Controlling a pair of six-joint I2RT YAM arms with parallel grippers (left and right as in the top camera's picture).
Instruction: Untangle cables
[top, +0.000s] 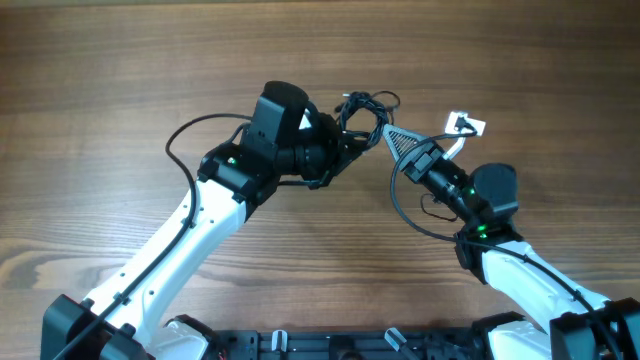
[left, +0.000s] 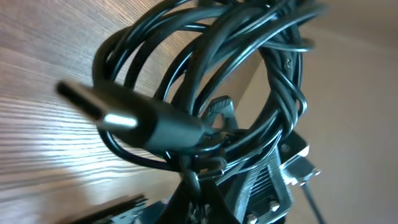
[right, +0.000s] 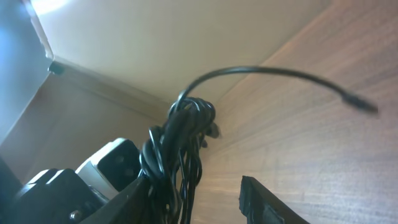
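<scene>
Wood-grain surface (top: 120, 90) seen from above, with two white arms reaching in from the near edge and meeting at centre. The left tool (top: 347, 140) serves as the landmark. Beyond its tip, and touching it, sits the cables (top: 366, 108), a tight black bundle of looped strands. The left tool is closed together and clamped on this bundle. In the left wrist view the coils fill the frame above the fingertips, and one plug end (left: 102, 111) juts out to the left. To the right of the left tool, just beside it, is the right tool (top: 392, 135), with its jaws apart. In the right wrist view one dark finger (right: 264, 202) stands clear of the bundle, bare wood showing between them, while the bundle lies against the opposite finger. A single loose strand (right: 267, 71) arches away from the knot over the surface to a small plug tip (right: 360, 104). Further right of the left tool, on the right arm, is a small white camera mount. Thicker black arm cable (top: 190, 135) loops beside the left arm.
</scene>
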